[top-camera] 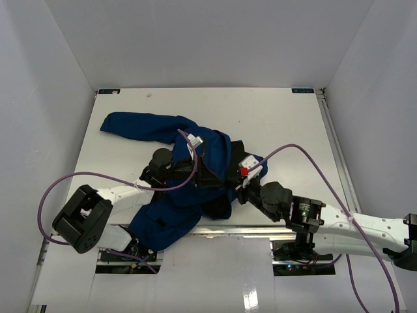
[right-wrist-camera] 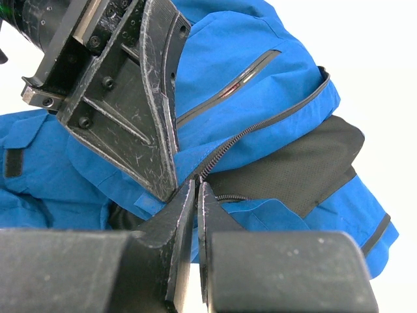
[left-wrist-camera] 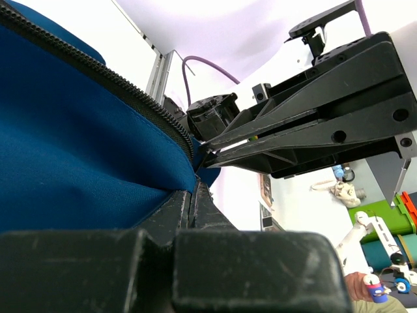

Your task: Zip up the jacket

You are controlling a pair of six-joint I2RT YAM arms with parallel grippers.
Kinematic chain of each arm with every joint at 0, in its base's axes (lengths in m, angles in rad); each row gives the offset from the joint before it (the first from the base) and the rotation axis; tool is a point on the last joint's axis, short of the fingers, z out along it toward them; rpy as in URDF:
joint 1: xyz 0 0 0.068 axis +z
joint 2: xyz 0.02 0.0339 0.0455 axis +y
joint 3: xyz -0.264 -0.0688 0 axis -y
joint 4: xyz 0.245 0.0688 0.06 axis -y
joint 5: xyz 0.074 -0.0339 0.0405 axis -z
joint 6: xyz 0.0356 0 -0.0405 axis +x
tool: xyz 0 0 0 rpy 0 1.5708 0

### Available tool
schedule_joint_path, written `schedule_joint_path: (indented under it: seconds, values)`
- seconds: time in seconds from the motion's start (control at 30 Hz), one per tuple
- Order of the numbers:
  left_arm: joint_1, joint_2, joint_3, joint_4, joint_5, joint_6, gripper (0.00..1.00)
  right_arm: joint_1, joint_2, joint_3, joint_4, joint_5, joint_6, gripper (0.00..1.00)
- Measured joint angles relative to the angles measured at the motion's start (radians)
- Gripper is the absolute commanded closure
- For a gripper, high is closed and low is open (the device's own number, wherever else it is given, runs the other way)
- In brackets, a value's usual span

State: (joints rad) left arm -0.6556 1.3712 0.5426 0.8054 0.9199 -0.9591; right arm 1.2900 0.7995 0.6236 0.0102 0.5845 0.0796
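royal-blue jacket (top-camera: 163, 222), black mesh lining (right-wrist-camera: 306, 163), black zip teeth (left-wrist-camera: 130, 89), white table (top-camera: 260, 111)

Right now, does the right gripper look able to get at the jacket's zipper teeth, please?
Probably yes: the right gripper is shut at the end of the zipper teeth on the jacket, beside the left gripper, and the teeth beyond lie uncovered.

Top external: fixed high, behind the arm bases (top-camera: 127, 251) at 6 o'clock; looks steeply down over the whole table (top-camera: 273, 117), from far off. Left wrist: looks along the left gripper (left-wrist-camera: 193, 188), very near the jacket (left-wrist-camera: 78, 150); takes in the right gripper (left-wrist-camera: 203, 149) from 3 o'clock. Right wrist: equally near, facing back; takes in the left gripper from 11 o'clock. Shared by all three: the zip edge (right-wrist-camera: 225, 151) where both tips meet, centre of the top view.
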Motion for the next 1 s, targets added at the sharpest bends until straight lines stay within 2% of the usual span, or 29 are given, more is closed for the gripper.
schedule_joint_path:
  seconds: [0.3,0.47,0.73,0.93,1.0]
  values:
    - [-0.002,0.003,-0.001,0.004,0.005,-0.010,1.00,0.001,-0.080,-0.088,0.071,0.012,0.064,0.92]
    - [-0.001,0.024,-0.015,0.069,0.010,-0.057,1.00,0.001,-0.090,-0.116,0.122,0.030,0.079,0.92]
    - [-0.006,0.047,-0.046,0.115,0.120,-0.115,1.00,-0.021,-0.124,-0.152,0.181,0.242,0.048,0.92]
    - [-0.006,0.048,-0.046,0.115,0.137,-0.116,1.00,-0.023,-0.159,-0.162,0.210,0.284,0.009,0.92]
    - [-0.006,0.048,-0.046,0.115,0.139,-0.115,1.00,-0.025,-0.147,-0.146,0.175,0.239,0.005,0.86]
